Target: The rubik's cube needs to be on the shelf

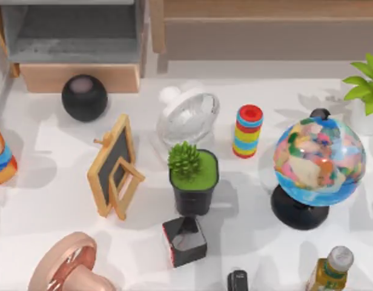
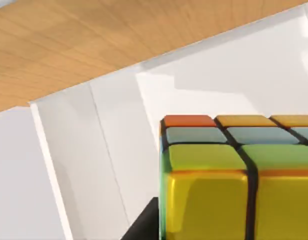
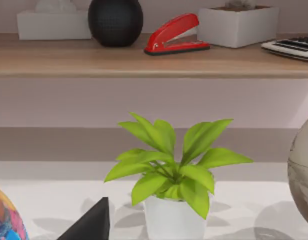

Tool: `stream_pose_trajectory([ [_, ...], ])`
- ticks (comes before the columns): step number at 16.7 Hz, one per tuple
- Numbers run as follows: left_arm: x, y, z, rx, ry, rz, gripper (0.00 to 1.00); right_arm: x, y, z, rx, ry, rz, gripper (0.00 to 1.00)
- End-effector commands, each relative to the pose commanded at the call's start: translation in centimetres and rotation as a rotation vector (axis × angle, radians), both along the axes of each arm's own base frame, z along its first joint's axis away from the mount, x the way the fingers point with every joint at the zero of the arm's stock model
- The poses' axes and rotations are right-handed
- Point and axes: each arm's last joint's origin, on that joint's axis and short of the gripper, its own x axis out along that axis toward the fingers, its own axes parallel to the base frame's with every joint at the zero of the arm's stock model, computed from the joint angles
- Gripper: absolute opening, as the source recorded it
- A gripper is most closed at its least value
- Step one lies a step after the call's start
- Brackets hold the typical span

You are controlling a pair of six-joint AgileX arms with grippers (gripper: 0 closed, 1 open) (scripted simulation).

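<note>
Left wrist view has the rubik's cube (image 2: pixel 239 180) right up against the camera with wood boards behind, so probably in the left claw's hold, though only a black fingertip of it is visible and I can't tell; best keep the cube level and lower it flat onto the shelf (image 1: pixel 265 24) board before letting go. Top view adds the cluttered tabletop (image 1: pixel 53 200); right wrist view adds the leafy potted plant (image 3: pixel 174 175) and red stapler (image 3: pixel 176 34), right claw state unclear.
</note>
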Motion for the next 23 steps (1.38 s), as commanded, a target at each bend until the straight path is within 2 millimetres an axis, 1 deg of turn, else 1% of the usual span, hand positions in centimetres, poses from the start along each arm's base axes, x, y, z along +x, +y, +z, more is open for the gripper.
stream_pose_trajectory([
  [4,-3.5,-7.2,9.9,0.147,-0.353,-0.169,0.00,0.0,0.0,0.0,0.000,0.000,0.000,1.00],
  [6,-5.6,-10.6,14.1,0.212,-0.559,-0.240,0.00,0.0,0.0,0.0,0.000,0.000,0.000,1.00],
  [8,-7.6,-13.4,17.8,0.266,-0.774,-0.282,0.00,0.0,0.0,0.0,0.000,0.000,0.000,1.00],
  [11,-9.6,-17.7,21.5,0.291,-1.075,-0.307,0.00,0.0,0.0,0.0,0.000,0.000,0.000,1.00],
  [13,-10.2,-20.6,22.7,0.263,-1.248,-0.295,0.00,0.0,0.0,0.0,0.000,0.000,0.000,1.00],
  [14,-10.3,-22.1,22.9,0.235,-1.325,-0.284,0.00,0.0,0.0,0.0,0.000,0.000,0.000,1.00],
  [16,-10.0,-25.6,22.5,0.150,-1.447,-0.253,0.00,0.0,0.0,0.0,0.000,0.000,0.000,1.00],
  [18,-9.3,-29.7,20.6,0.039,-1.521,-0.221,0.00,0.0,0.0,0.0,0.000,0.000,0.000,1.00],
  [19,-8.9,-31.9,19.3,-0.021,-1.543,-0.205,0.00,0.0,0.0,0.0,0.000,0.000,0.000,1.00],
  [20,-8.5,-34.3,17.4,-0.082,-1.550,-0.191,0.00,0.0,0.0,0.0,0.000,0.000,0.000,1.00],
  [22,-8.0,-39.0,13.0,-0.201,-1.540,-0.164,0.00,0.0,0.0,0.0,0.000,0.000,0.000,1.00],
  [23,-7.9,-41.3,10.3,-0.253,-1.521,-0.152,0.00,0.0,0.0,0.0,0.000,0.000,0.000,1.00],
])
